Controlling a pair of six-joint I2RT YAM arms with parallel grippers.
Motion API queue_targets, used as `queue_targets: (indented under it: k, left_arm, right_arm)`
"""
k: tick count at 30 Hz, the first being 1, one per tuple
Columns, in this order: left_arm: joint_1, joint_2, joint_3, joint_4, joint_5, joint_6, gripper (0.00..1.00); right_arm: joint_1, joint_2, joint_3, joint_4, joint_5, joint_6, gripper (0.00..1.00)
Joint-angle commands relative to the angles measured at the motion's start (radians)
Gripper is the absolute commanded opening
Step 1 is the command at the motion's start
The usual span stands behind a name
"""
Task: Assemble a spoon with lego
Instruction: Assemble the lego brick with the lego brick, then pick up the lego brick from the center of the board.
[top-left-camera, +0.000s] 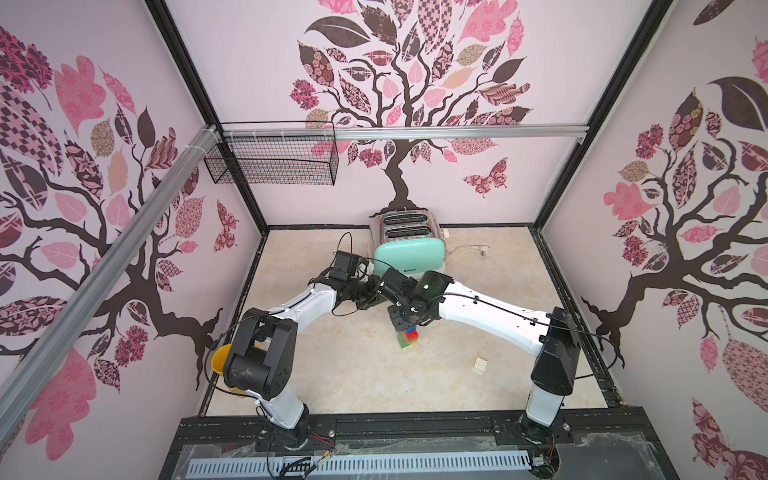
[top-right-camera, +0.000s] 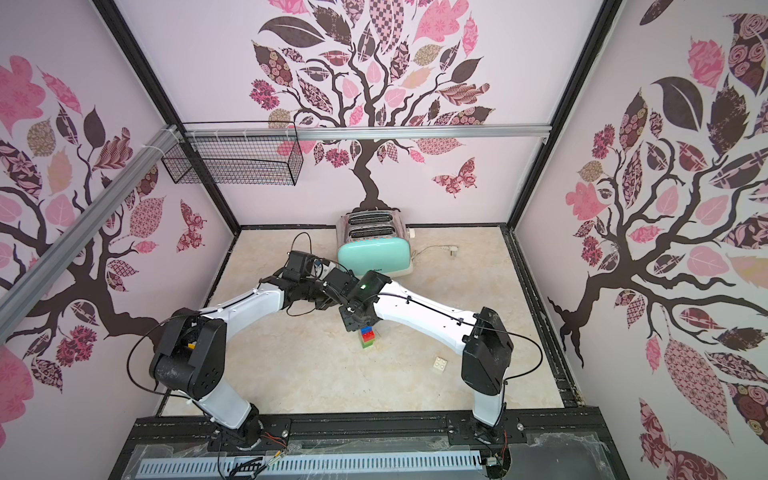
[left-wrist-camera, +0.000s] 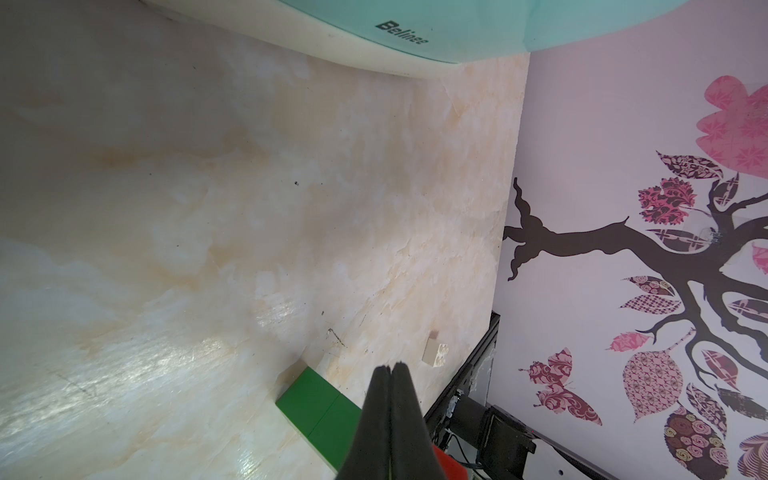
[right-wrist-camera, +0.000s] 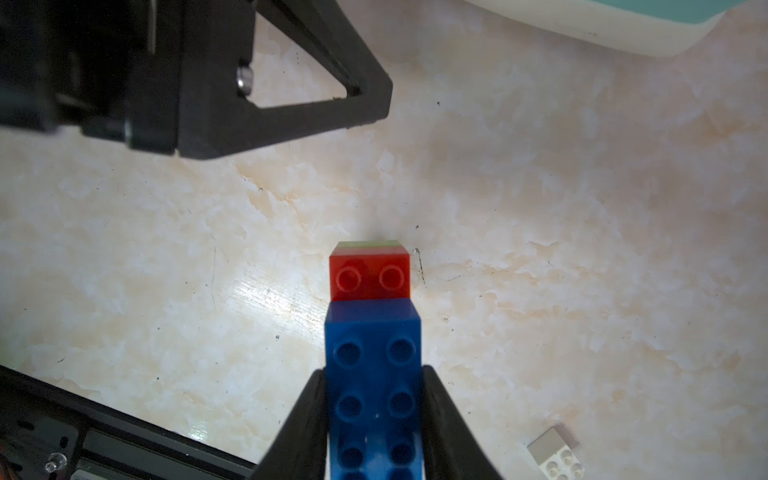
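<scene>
Right now the right gripper (right-wrist-camera: 374, 415) has its jaws around the blue brick (right-wrist-camera: 374, 374) topping the spoon (top-left-camera: 408, 335) at table centre. The white brick (top-left-camera: 480, 365) lies at four o'clock, nearer this arm. The left gripper (left-wrist-camera: 390, 370) has its jaws closed, empty.

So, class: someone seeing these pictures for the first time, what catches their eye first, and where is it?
Probably the two white arms meeting at mid-table, where the right gripper has its fingers either side of the blue brick atop the spoon, a stack of bricks. Behind them the mint toaster stands against the back wall, and a lone white brick lies apart, nearer the right arm's base.
</scene>
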Motion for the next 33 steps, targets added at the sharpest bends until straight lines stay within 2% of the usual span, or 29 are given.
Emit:
queue_targets:
  k: [1,5,10,16,19,22,25,29,33]
  left_arm:
    - [-0.006,0.001,0.001,0.004,-0.003,0.014,0.0]
    - [-0.006,-0.001,0.0,0.0,-0.004,0.015,0.0]
    - [-0.006,-0.001,0.0,0.001,-0.004,0.015,0.0]
    - [-0.006,0.001,0.0,-0.001,-0.006,0.017,0.0]
    - [-0.006,0.002,0.0,-0.001,-0.006,0.017,0.0]
    - [-0.006,0.001,0.0,-0.002,-0.006,0.018,0.0]
    - [-0.006,-0.001,0.001,-0.003,-0.006,0.016,0.0]
    - [-0.006,-0.005,0.0,-0.002,-0.003,0.015,0.0]
    - [-0.006,-0.006,0.0,0.0,-0.001,0.014,0.0]
  right_arm:
    - [0.011,0.061,-0.015,-0.108,-0.039,0.026,0.44]
    - [0.011,0.048,0.014,-0.113,-0.011,0.031,0.54]
    - [0.011,0.025,0.044,-0.118,-0.02,0.025,0.7]
    - [0.017,-0.006,0.079,-0.115,-0.047,0.021,0.77]
    - [0.02,-0.032,0.123,-0.148,0.012,0.039,0.78]
    - [0.001,-0.101,0.138,-0.19,0.129,0.089,0.79]
    - [-0.106,-0.221,0.005,-0.195,0.147,0.161,0.74]
    - [-0.261,-0.412,-0.353,-0.095,0.068,0.206,0.64]
    - [-0.34,-0.493,-0.593,-0.053,0.018,0.234,0.63]
